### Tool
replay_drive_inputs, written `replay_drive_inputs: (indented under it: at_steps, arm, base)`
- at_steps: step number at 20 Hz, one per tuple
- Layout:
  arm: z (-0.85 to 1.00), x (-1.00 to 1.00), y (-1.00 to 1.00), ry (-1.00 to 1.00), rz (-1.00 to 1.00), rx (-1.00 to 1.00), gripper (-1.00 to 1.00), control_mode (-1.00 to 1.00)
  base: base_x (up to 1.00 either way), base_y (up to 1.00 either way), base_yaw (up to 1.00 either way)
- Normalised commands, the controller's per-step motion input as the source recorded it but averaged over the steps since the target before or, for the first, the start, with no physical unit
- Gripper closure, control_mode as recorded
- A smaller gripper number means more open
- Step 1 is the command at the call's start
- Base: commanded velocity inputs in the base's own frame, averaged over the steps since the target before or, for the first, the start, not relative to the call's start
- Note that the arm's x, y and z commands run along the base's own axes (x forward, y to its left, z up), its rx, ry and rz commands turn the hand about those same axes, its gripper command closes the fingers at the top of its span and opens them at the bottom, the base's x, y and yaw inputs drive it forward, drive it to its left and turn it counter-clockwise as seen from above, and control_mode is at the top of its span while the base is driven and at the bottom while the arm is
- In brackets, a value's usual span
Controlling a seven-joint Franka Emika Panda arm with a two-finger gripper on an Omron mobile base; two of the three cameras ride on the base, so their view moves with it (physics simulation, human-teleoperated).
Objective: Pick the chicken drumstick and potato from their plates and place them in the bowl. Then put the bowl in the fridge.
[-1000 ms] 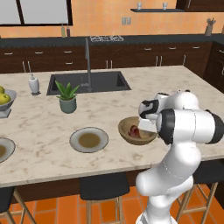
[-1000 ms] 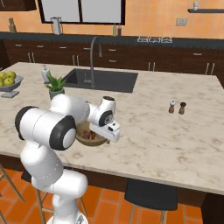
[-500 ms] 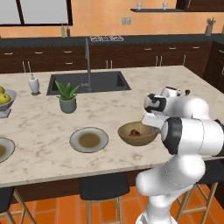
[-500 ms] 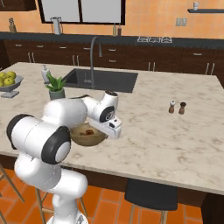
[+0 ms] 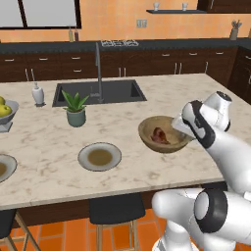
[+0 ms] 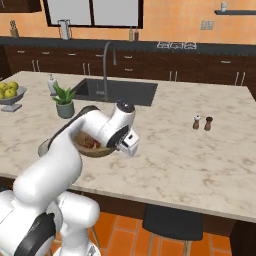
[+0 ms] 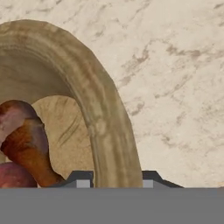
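Food already in bowl (image 5: pixel 163 135): drumstick (image 7: pixel 27 146), potato (image 7: pixel 13 176). Gripper (image 7: pixel 111 179) straddles rim, apparently clamped on it. Next, likely: lift level, drive to fridge.

I'm seeing flat, even rendered light, bright throughout, no glare. No visible shadow under the bowl (image 5: pixel 163 134) on the counter (image 5: pixel 122 166). Base views slightly soft and low-res; hand view sharper, no edge distortion visible.
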Motion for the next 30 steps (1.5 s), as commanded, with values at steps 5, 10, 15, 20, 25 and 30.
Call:
replay_drive_inputs:
  at_steps: [5, 10, 15, 20, 25, 30]
  arm:
    - [0.3, -0.06, 0.0, -0.09, -0.1, 0.0, 1.0, -1.0]
    - [0.15, -0.41, 0.0, -0.21, -0.01, 0.0, 1.0, -1.0]
    - [0.13, -0.48, -0.13, -0.19, -0.04, 0.01, 1.0, 1.0]
    - [0.0, 0.0, 0.0, 0.0, 0.0, 0.0, 1.0, 1.0]
    - [0.0, 0.0, 0.0, 0.0, 0.0, 0.0, 1.0, 1.0]
    - [0.0, 0.0, 0.0, 0.0, 0.0, 0.0, 1.0, 1.0]
  base:
    - [0.0, 0.0, 0.0]
    - [0.0, 0.0, 0.0]
    - [-0.15, -0.08, -0.04]
    - [-0.78, -0.75, -0.37]
    - [-0.34, -0.97, -0.51]
    - [0.18, -1.0, -0.54]
